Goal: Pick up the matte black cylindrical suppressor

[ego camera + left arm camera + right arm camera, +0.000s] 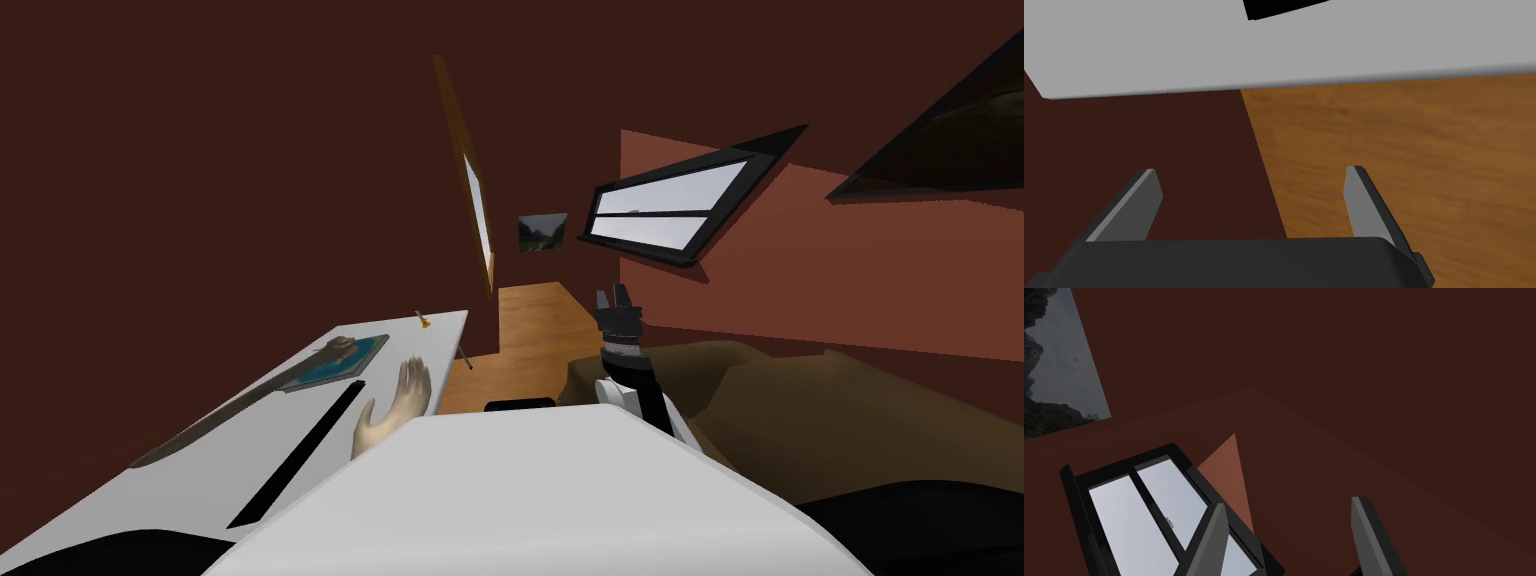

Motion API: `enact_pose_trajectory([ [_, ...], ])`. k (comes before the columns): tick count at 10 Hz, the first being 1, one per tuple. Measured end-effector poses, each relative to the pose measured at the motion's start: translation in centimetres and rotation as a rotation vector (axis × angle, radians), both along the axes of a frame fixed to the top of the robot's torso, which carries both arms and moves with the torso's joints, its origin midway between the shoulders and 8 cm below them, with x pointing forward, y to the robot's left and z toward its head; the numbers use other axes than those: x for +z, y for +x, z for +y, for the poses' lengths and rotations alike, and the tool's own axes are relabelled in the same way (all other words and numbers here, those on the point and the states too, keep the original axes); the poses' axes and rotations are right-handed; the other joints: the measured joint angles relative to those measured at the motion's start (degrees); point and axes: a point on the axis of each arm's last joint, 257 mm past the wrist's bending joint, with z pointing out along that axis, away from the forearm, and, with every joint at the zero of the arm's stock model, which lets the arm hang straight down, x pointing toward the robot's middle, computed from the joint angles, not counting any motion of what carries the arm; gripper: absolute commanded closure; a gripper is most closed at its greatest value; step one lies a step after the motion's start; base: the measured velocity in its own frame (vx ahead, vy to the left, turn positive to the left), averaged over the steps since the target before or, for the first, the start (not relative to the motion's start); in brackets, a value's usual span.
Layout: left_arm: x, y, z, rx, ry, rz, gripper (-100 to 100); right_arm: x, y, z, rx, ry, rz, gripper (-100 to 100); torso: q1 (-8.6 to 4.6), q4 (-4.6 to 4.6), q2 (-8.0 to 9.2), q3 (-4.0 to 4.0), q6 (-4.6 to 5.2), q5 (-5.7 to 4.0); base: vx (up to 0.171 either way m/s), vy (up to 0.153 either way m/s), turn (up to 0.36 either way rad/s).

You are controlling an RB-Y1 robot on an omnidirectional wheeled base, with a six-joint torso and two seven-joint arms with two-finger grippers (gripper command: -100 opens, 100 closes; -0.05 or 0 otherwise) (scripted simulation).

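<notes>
Where the black tube (295, 455) lies: flat on the white surface (445, 340) to my left. It is a long straight bar running from the near end toward the far end. Nothing grips it.
Beside the tube, wall side: a long grey blade (225, 415), roughly parallel and apart from it. The blade's far end rests on a flat blue tray (350, 362).
Beside the tube, floor side: a pale glove (395, 410), palm down, just beside the tube's far end. I cannot tell whether they touch.
Far end of surface: a small gold thing (423, 320), too small to name.
Left hand (1252, 171): open, fingers spread wide, nothing between them. Ahead of it are the surface's edge, the wooden floor (1399, 150) and a dark brown wall (1149, 140). A black shape (1274, 7) shows on the white beyond; I cannot tell if it is the tube.
Right hand (614, 297): raised on my right above the floor, well apart from the surface. Its fingers (1369, 538) are parted and empty.
Far right: a low brown couch (800, 400).
</notes>
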Motion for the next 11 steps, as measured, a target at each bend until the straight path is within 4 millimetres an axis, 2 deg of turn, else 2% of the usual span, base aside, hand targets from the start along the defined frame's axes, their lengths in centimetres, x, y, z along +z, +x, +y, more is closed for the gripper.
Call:
enact_pose_trajectory([
  [1, -0.1, -0.3, -0.1, 0.009, -0.009, 0.003, -100, 0.0, 0.0, 0.0, 0.000, 0.000, 0.000, 0, -0.03, 0.02, 0.10, 0.05, 0.00, -0.01, 0.153, 0.013, -0.028],
  [4, -0.1, -3.0, -0.4, 0.101, -0.072, -0.011, -100, 0.0, 0.0, 0.0, 0.000, 0.000, 0.000, 0, -0.01, -0.02, -0.10, -0.05, 0.01, -0.01, 0.162, 0.007, -0.024],
  [9, -0.6, -6.0, -1.6, 0.238, -0.182, -0.051, -100, 0.0, 0.0, 0.0, 0.000, 0.000, 0.000, 0, -0.05, -0.06, -0.31, -0.17, 0.01, -0.01, 0.197, 0.006, -0.025],
  [11, -0.5, -6.6, -2.2, 0.277, -0.223, -0.067, -100, 0.0, 0.0, 0.0, 0.000, 0.000, 0.000, 0, -0.07, -0.05, -0.25, -0.14, 0.01, -0.02, 0.202, 0.014, -0.023],
])
